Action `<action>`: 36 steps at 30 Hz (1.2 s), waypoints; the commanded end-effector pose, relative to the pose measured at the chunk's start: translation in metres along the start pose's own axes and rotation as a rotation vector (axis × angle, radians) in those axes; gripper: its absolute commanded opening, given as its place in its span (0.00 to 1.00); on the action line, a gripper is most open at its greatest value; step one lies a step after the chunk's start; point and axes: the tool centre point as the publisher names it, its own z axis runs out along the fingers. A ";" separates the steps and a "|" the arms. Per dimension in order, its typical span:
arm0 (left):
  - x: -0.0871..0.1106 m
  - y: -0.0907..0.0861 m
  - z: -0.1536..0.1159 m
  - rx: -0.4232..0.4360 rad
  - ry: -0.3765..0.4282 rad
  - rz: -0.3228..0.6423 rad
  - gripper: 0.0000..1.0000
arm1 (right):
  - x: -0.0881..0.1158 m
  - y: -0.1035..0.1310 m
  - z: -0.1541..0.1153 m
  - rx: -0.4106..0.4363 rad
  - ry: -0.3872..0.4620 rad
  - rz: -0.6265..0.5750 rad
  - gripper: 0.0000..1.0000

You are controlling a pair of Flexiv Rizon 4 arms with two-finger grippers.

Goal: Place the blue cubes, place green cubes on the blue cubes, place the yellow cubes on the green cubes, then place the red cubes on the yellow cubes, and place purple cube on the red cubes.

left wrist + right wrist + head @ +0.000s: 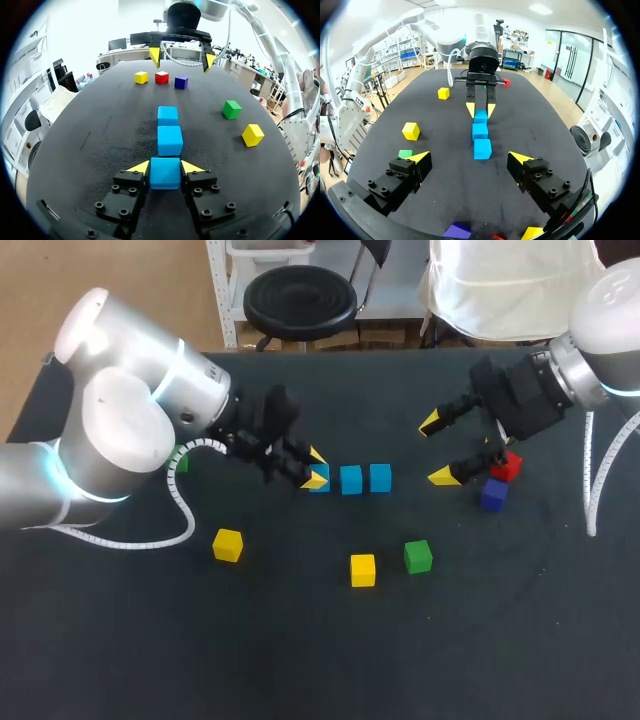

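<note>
In the middle of the black tabletop (300, 660), three small blue cubes sit in a straight row, side by side. My left gripper (316, 468) has its two yellow-tipped fingers pressed on the two sides of the blue cube at the left end (165, 175), so it is clamped on that cube. The cube rests flat on the tabletop. The middle blue cube (350, 480) is just beside it, and the blue cube at the right end (380, 477) comes after that.

My right gripper (437, 450) hangs over the tabletop just past the right end of the row. Its fingers are wide apart and nothing is between them.

Close to the right edge, by my right gripper, a small red cube (507, 466) and a small purple cube (493, 496) sit near each other. A small yellow cube (141, 77) is next to the red one.

Toward the edge nearest me are a left yellow cube (228, 545), a middle yellow cube (363, 570) and a small green cube (418, 556) just beside it. Another green cube (181, 461) peeks out from behind my left arm.
</note>
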 end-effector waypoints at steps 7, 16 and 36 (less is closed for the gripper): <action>0.001 -0.001 0.002 0.006 -0.003 -0.001 0.00 | 0.000 0.000 0.000 0.000 0.000 0.000 1.00; 0.002 -0.002 0.003 0.008 -0.003 -0.006 0.00 | 0.000 0.000 0.000 0.000 0.000 0.000 1.00; 0.002 0.000 0.005 0.004 0.001 -0.003 0.00 | 0.000 0.000 0.000 0.000 0.000 0.000 1.00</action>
